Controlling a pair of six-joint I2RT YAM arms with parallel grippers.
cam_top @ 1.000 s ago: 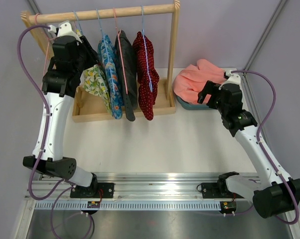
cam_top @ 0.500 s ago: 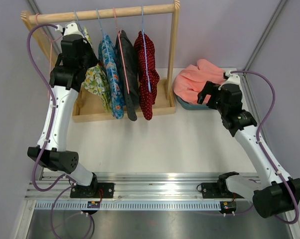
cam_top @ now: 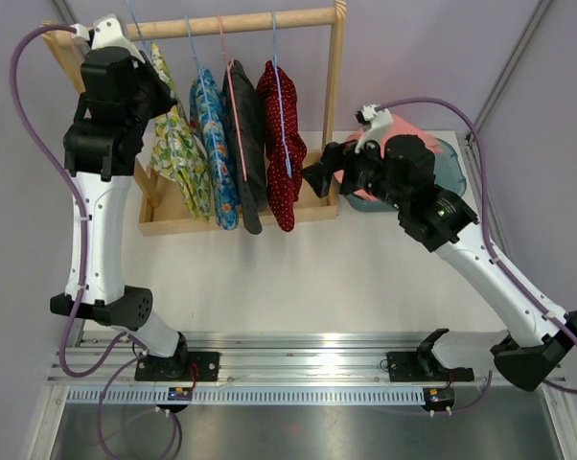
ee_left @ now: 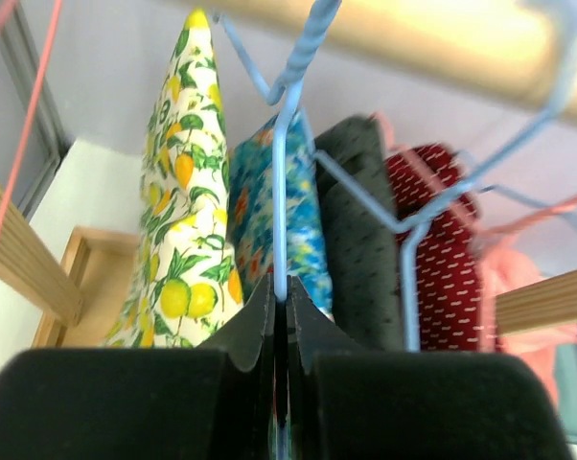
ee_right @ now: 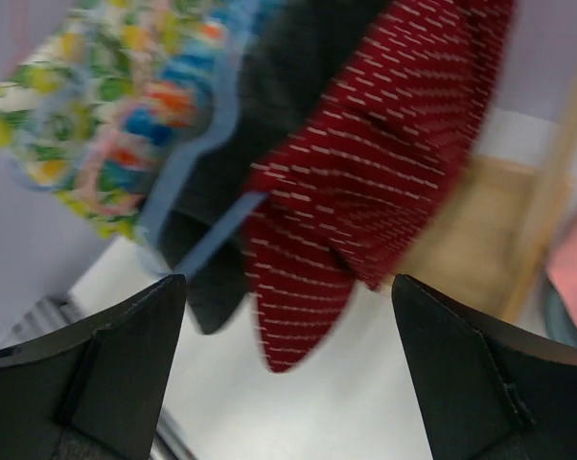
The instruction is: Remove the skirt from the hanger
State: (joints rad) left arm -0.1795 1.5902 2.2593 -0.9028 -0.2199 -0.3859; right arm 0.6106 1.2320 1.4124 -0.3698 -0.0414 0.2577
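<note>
While the left claw (ee_left: 281, 299) grips the pale blue wire hanger (ee_left: 280, 192), the white lemon-print fabric skirt (ee_left: 185, 220) hangs just beyond its fingers, under the wooden rail (ee_left: 413, 29). The right claw (ee_right: 287, 287), jaws wide apart and holding nothing, faces the dark red dashed garment (ee_right: 365, 163) just ahead.

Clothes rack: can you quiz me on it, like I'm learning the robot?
1. True or false: the left end effector is shut on a blue hanger.
2. How many clothes hang from the wooden rail? A two, B four, C six.
3. Fill in: the open right end effector faces a ____ garment with white dashes.
Key: 1 true; 2 B; 3 red.
</note>
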